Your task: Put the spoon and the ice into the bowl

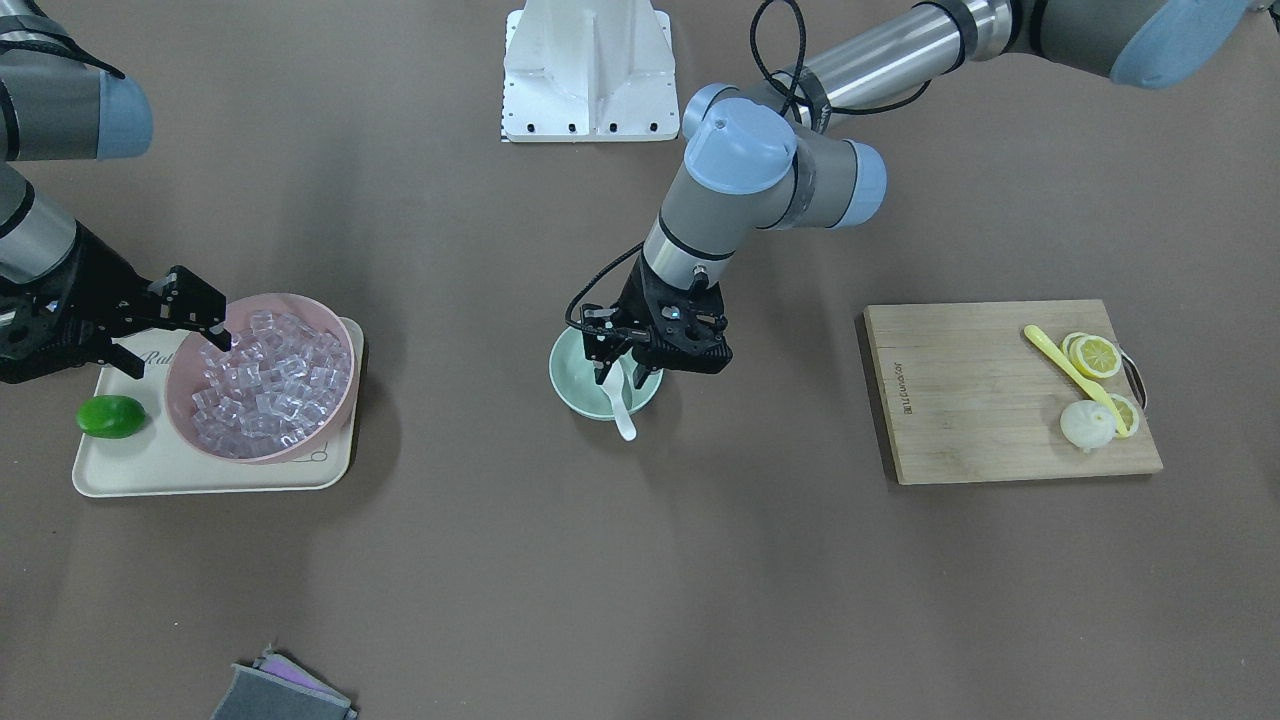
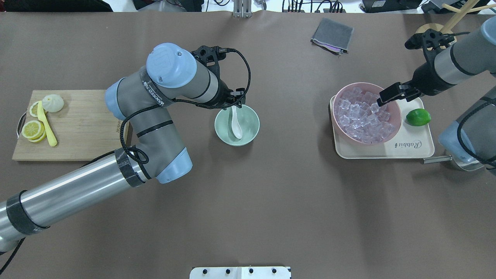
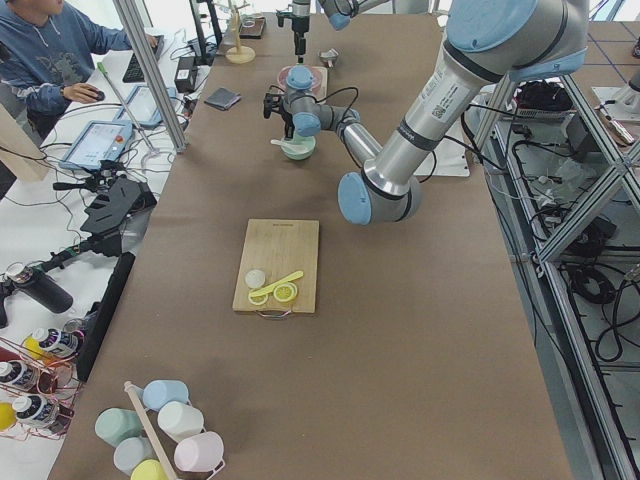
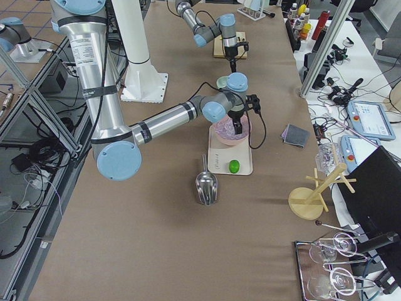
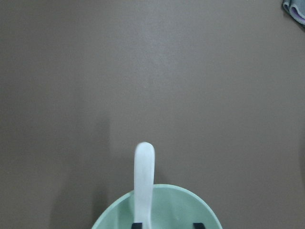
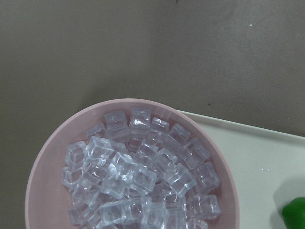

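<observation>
One in, one pending.
Glossy white soup spoon point(image 2: 236, 126) is lying in the small mint-green bowl point(image 2: 250, 130), centre frame; left gripper point(image 5: 167, 225) is hovering slightly open, seemingly releasing. Clear ice cubes point(image 6: 143, 162) are waiting in a pink bowl point(image 6: 50, 152) beneath the right gripper point(image 2: 383, 99), spread unclear.

Robotics lab: robot arms point(image 3: 430, 110) at a long brown table point(image 3: 400, 350), ringed by metal frame posts point(image 3: 152, 80), loose cables point(image 3: 600, 290) and a tablet point(image 3: 100, 145) — alongside, an operator point(image 3: 45, 50) seated at a keyboard point(image 3: 133, 67), cups point(image 3: 175, 420) and bottles point(image 3: 40, 345) racked nearby.
</observation>
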Controlling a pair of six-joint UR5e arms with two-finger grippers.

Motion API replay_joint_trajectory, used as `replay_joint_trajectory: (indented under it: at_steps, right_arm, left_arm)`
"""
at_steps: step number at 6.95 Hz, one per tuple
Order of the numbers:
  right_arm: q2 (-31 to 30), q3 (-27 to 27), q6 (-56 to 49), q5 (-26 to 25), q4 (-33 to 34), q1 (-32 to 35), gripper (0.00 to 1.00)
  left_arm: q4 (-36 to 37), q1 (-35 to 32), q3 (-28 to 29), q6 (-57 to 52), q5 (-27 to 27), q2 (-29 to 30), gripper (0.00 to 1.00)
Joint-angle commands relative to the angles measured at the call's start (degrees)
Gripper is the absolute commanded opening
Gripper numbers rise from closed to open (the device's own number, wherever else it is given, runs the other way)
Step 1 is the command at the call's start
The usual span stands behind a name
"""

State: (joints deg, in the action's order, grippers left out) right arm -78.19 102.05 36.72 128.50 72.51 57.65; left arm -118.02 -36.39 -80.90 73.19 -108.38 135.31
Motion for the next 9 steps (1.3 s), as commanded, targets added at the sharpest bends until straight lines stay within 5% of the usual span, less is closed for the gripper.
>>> replay_joint_trajectory:
  at_steps: [1, 4, 9]
  right_arm:
    - [0.06, -0.01, 0.98, -0.79, 0.0, -1.48, 0.95]
    - [0.06, -0.97, 4.32, -2.89, 0.09, -4.99, 0.69]
    - [0.32, -2.99, 7.4, -3.26, 0.09, -6.14, 0.5]
  left_arm:
    - [-0.11, -1.39, -0.05, -0.07, -0.08, -0.31, 0.98]
    - [-0.37, -1.49, -0.14, 0.02, -0.08, -0.57, 0.98]
    - [-0.46, -1.4, -0.67, 0.11, -0.08, -1.45, 0.98]
